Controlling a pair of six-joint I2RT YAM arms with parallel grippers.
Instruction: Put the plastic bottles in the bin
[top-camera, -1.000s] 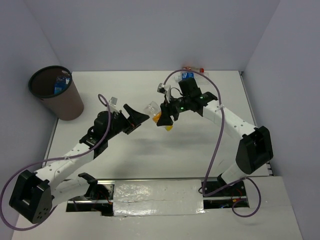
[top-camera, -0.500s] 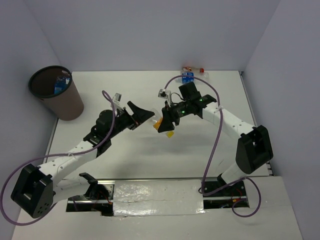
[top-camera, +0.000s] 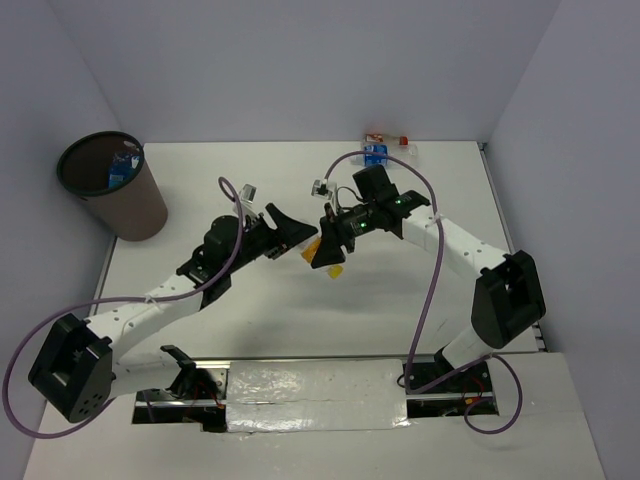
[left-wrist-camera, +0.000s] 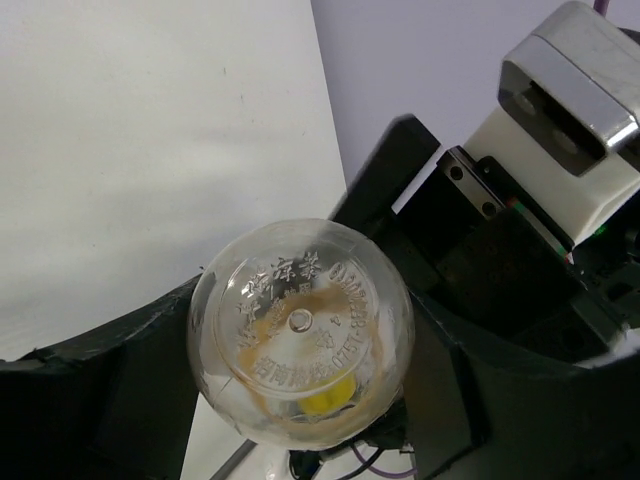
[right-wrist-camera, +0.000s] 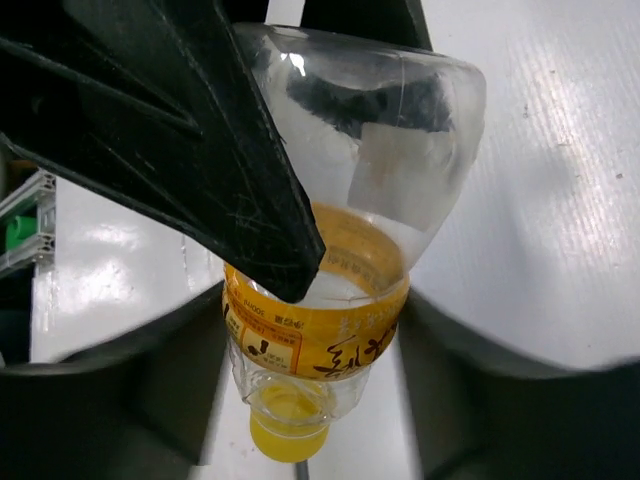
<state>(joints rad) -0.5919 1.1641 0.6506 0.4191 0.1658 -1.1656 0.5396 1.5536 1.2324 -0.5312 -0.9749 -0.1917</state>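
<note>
Out over the middle of the white bench (top-camera: 400, 300), the two pincers met on one plastic bottle (right-wrist-camera: 330, 260), clear with an orange label and a yellow cap. The right pincer (top-camera: 328, 250) was clamped across the labelled middle, holding the bottle off the surface with the cap pointing down. The left pincer (top-camera: 298, 232) had its fingers (right-wrist-camera: 200, 130) apart on either side of the bottle's rounded base end; whether they pressed on it could not be told. Further back on the left stood the brown bin (top-camera: 140, 215), with blue-labelled bottles (top-camera: 122, 168) inside. At the far edge of the bench lay a blue-labelled bottle (top-camera: 376, 153) and, just behind it, a red-labelled one (top-camera: 385, 137).
</note>
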